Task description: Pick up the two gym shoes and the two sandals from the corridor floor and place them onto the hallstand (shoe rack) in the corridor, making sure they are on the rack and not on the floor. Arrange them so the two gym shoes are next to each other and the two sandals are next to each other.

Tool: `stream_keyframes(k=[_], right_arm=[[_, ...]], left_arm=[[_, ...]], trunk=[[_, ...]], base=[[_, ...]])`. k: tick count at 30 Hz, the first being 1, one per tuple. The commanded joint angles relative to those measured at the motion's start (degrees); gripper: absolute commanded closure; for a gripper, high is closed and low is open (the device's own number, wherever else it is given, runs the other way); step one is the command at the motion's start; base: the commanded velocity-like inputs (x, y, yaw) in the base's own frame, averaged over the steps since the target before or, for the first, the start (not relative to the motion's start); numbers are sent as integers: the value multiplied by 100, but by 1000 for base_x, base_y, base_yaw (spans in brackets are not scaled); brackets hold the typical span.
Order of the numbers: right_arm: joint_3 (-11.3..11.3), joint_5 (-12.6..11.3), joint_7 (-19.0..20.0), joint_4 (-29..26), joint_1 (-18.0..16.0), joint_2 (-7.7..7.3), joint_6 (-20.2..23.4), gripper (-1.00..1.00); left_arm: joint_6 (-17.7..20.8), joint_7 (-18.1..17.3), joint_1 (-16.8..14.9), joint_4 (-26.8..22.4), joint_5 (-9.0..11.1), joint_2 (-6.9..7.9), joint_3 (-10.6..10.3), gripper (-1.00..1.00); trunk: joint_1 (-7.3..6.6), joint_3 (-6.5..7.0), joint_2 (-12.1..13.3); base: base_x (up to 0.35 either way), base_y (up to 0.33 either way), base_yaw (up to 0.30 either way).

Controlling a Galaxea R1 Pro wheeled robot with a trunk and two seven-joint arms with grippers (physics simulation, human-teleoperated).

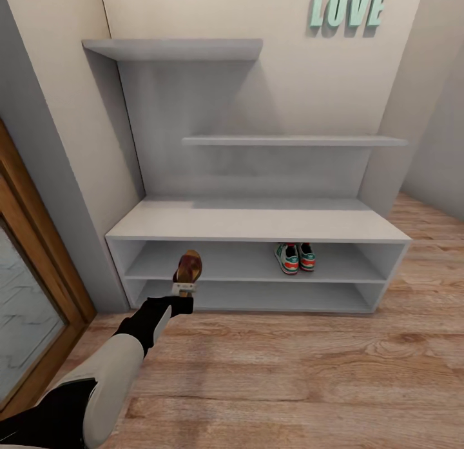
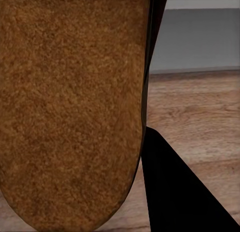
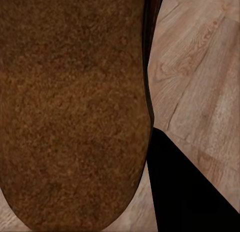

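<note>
left arm (image 1: 122, 365) extended forward | left end effector (image 1: 185, 288) clamped, loaded

A cream wall (image 1: 290, 81) carries teal block letters spelling LOVE (image 1: 348, 8) near its upper right. At the left edge stands a wooden door frame (image 1: 38, 242) with a pale frosted glass panel (image 1: 19, 320), set beside a grey wall strip (image 1: 45, 152). Soft, even light falls across the corridor, and a further grey wall (image 1: 444, 139) recedes at the right.
</note>
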Motion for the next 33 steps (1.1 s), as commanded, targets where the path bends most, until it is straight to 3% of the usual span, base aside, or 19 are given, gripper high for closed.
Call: stream_keyframes(k=[1, 4, 16, 26, 33], right_arm=[[4, -69, -9, 4, -3, -1, -19, 100], [0, -74, -13, -6, -3, 1, -12, 100], [-13, -80, -23, -27, -3, 0, -11, 100], [-7, -83, -23, -29, -3, -1, -17, 100], [-4, -78, -22, -28, -3, -1, -22, 100]], left_arm=[[31, -59, -1, -14, -78, -1, 47, 100], [31, -56, 0, -12, -78, 5, 47, 100], [31, -56, 5, -5, -71, 5, 47, 100], [31, -54, 17, -5, -71, 15, 38, 100], [31, -52, 25, -5, -80, 16, 30, 100]], trunk=[[-1, -5, -2], [-1, -5, -2], [262, -237, -483], [290, -545, -500], [290, -574, -500]], base=[[0, 0, 0], [0, 0, 0], [0, 0, 0], [0, 0, 0], [0, 0, 0]])
